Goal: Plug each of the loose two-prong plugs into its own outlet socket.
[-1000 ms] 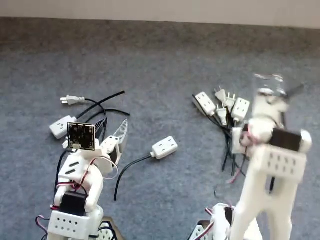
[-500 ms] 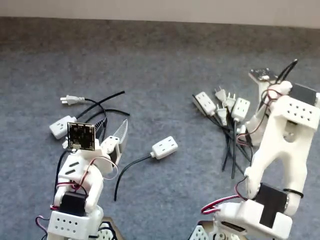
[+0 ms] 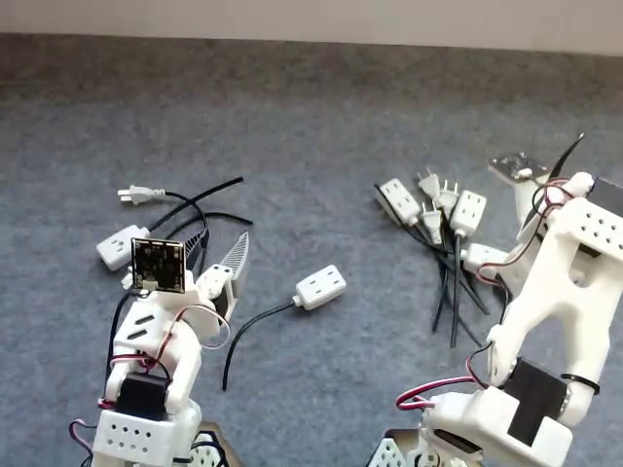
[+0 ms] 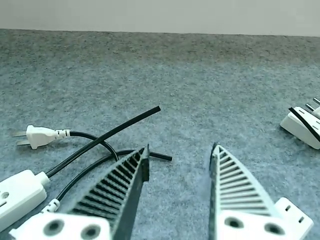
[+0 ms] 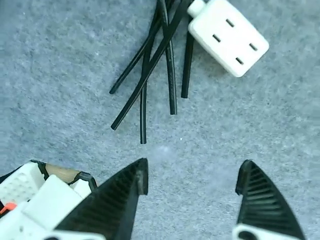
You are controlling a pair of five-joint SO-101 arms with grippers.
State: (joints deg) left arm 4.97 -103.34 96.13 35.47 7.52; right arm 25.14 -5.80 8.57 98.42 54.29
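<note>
Two-prong plugs [image 3: 429,183] tangled in cords [image 3: 454,292], one socket [image 4: 15,192] cut off, left gripper [image 4: 180,148], right gripper [image 5: 194,164] both apart

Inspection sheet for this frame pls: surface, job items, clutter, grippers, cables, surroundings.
Surface: grey carpet.
Job's things: loose plug and first socket at the left; second socket in the middle; bunch of plugs and sockets at the right.
Clutter: nothing seen.
Grippers: left gripper open, empty; right gripper open, empty, above carpet.
Cables: black cords, loose cut ends, crossing.
Surroundings: pale wall at far edge.
</note>
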